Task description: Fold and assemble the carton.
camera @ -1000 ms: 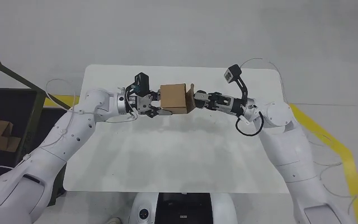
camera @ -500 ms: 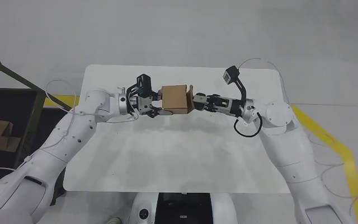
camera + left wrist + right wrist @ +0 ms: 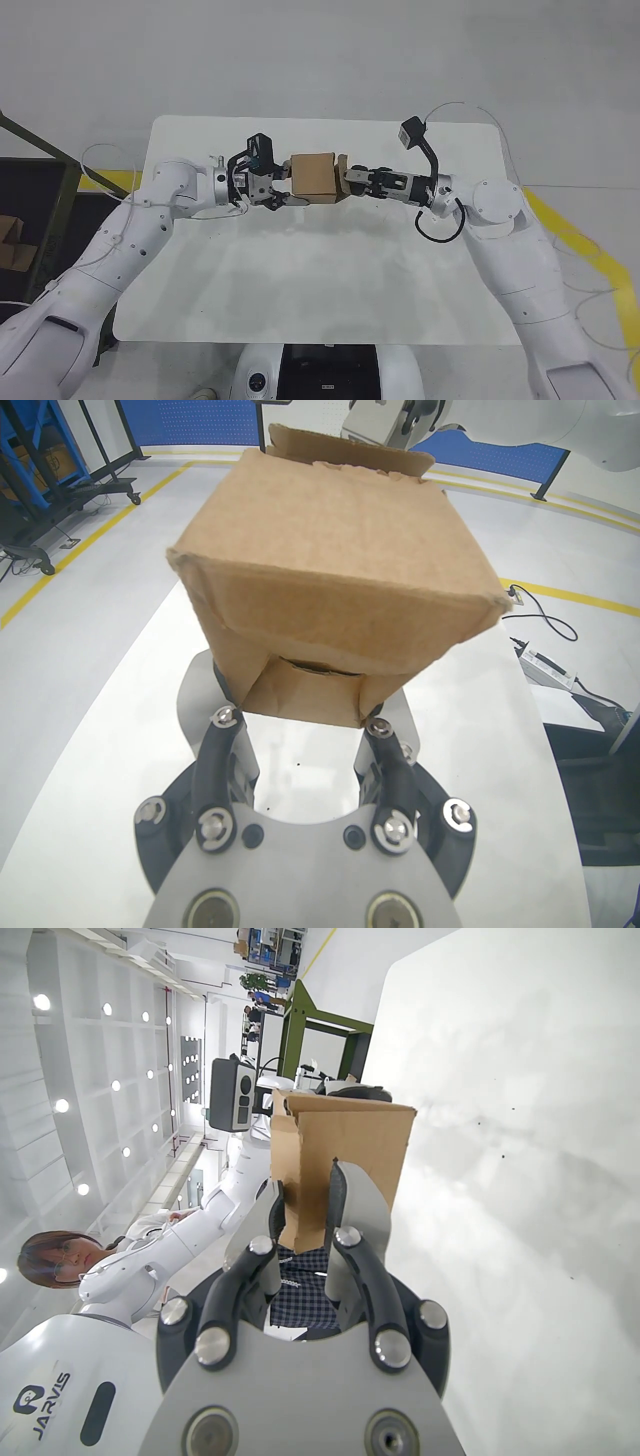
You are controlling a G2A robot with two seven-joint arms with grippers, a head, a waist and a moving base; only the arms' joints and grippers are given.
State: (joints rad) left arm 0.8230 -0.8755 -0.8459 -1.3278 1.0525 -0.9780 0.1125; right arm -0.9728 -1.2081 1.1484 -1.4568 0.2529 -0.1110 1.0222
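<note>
Since the earlier frames the two pincers have drawn slightly closer together, and the carton's end flap on the right pincer's side has swung nearer the body. Carton (image 3: 313,175) (image 3: 330,565) (image 3: 350,1153) — brown, partly folded — spans the gap between the pincers, over the white table (image 3: 300,290). Left pincer (image 3: 283,190) (image 3: 300,720): clamped across the body at its end of the carton. Right pincer (image 3: 347,180) (image 3: 306,1188): clenched on the opposite flap's edge — the cardboard stands between its fingers.
</note>
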